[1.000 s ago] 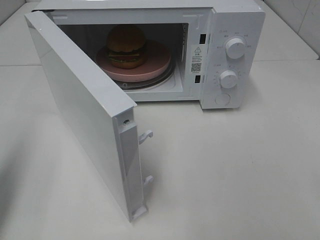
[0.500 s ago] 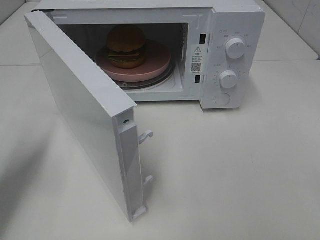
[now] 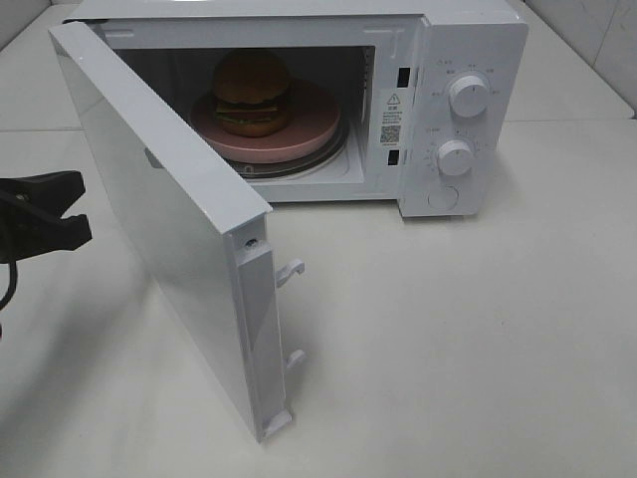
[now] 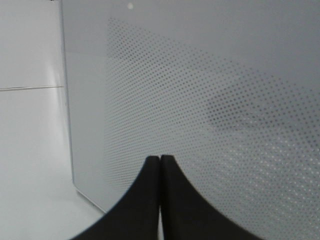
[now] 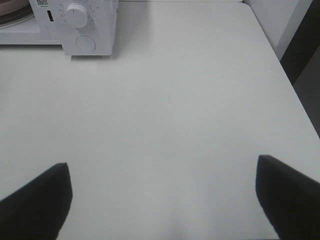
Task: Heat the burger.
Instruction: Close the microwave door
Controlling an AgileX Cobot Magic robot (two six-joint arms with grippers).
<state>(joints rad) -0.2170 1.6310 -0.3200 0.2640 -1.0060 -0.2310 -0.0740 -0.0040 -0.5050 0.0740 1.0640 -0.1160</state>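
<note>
Burger: the burger [image 3: 252, 92] sits on the pink plate [image 3: 309, 134] inside the microwave [image 3: 468, 40], toward the plate's back left and well within its rim.
Door: the door [image 3: 159, 219] stands wide open, swung out toward you on its left hinge, latch hooks pointing into the room.
Left gripper: your left gripper [image 4: 160, 165] has its jaws pressed together with nothing between them. It sits just outside the door's outer face. The wrist view is filled with the dotted window panel, close ahead of the tips. You cannot tell from these views whether the tips touch the panel.
Right gripper: your right gripper [image 5: 162, 165] has its jaws spread wide and holds nothing. It hangs over bare table [image 3: 478, 329], well apart from the microwave's control panel.
Step in hand: loading looks done, so judge this as the start of closing the door.
Next move: push the closed tips against the outer panel, away from the hinge side, and follow the door's arc until the hooks enter their slots.
After that: the upper knob [image 3: 468, 95] and lower knob [image 3: 455, 157] need setting, and your right arm is the nearer one.
Risk: a push too near the hinge may shift the whole microwave rather than swing the door.
</note>
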